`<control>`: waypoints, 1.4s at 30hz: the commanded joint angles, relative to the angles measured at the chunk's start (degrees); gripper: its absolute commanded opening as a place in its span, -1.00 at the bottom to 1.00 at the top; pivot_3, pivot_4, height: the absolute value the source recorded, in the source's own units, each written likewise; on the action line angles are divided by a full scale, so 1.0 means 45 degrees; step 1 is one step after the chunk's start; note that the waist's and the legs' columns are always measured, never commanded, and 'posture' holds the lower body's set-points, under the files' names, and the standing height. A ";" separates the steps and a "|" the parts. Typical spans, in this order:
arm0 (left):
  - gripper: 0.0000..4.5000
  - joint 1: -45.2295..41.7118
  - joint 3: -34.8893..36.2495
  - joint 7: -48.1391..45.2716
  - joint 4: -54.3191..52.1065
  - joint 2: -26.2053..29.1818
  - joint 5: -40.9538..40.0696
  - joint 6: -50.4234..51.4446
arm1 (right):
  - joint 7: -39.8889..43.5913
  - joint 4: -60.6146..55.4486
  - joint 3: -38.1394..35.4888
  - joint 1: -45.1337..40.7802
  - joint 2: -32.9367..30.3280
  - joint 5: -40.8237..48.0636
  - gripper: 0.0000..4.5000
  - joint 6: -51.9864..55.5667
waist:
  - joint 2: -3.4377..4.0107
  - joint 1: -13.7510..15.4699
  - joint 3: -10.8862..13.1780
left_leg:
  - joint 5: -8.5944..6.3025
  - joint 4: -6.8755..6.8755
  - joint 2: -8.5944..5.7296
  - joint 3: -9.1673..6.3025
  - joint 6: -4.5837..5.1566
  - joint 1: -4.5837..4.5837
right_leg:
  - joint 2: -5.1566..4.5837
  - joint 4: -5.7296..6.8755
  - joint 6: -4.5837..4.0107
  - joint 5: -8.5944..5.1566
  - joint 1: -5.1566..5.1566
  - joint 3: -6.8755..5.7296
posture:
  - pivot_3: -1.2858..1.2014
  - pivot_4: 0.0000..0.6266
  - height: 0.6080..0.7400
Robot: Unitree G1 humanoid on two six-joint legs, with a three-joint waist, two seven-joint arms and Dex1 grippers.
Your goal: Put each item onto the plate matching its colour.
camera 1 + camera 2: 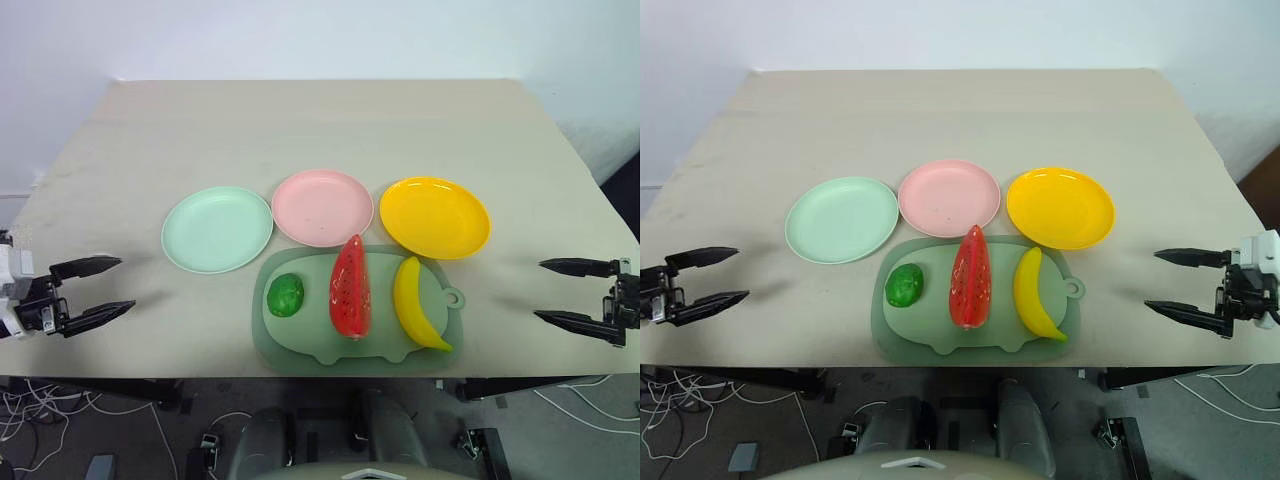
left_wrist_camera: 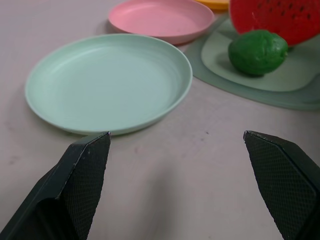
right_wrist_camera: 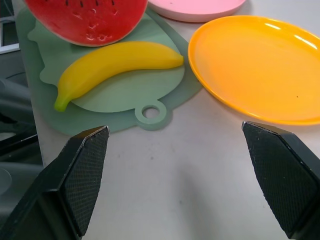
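Three toy foods lie side by side on a grey-green mat point(image 1: 300, 340) near the table's front edge: a round green fruit point(image 1: 285, 295), a red watermelon wedge point(image 1: 351, 287) with black seeds, and a yellow banana point(image 1: 413, 305). Just behind the mat stand a mint green plate point(image 1: 217, 228), a pale pink plate point(image 1: 322, 207) and a bright yellow plate point(image 1: 435, 217), all bare. My left gripper point(image 1: 103, 285) hovers open at the table's left edge, far from the items. At the right edge my right gripper point(image 1: 548, 291) also stands open, holding nothing.
The beige table point(image 1: 320, 130) stretches wide behind the plates. Cables point(image 1: 40, 410) lie on the floor below the front edge, at the left. A pale wall point(image 1: 320, 35) rises behind the table.
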 commanded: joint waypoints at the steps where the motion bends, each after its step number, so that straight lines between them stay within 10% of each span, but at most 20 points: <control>1: 0.99 0.0032 0.0403 -0.0044 -0.0964 -0.0088 -0.0421 0.0124 | -0.0017 -0.0148 -0.0372 -0.0438 -0.0045 0.0104 1.00 0.0041 | 0.0000 0.0018 0.0000 | 0.0000 0.0000 0.0000 0.0000 0.0000 0.0001 | -0.0001 0.0000 -0.0004 -0.0003 0.0000 0.0000 | 0.03 -0.52 0.94; 24: 0.99 0.0530 -0.0412 -0.0044 -0.5325 -0.1613 -0.0969 0.2028 | -0.0478 -0.4388 -0.0983 0.1080 0.0252 0.1491 1.00 0.1914 | 0.0001 0.0056 0.0001 | 0.0001 0.0009 -0.0014 -0.0008 -0.0002 0.0003 | 0.0002 0.0003 0.0026 0.0015 0.0011 0.0008 | 0.03 -0.52 0.94; 42: 0.99 -0.0400 -0.1611 -0.0034 -0.5727 -0.2794 -0.0055 0.1680 | -1.3357 -1.3955 0.0674 0.1460 0.1135 0.5308 1.00 1.4469 | -0.0039 0.0058 -0.0003 | 0.0000 0.0018 -0.0017 -0.0029 -0.0001 -0.0023 | -0.0001 -0.0016 -0.0013 -0.0008 0.0007 0.0015 | 0.03 -0.52 0.94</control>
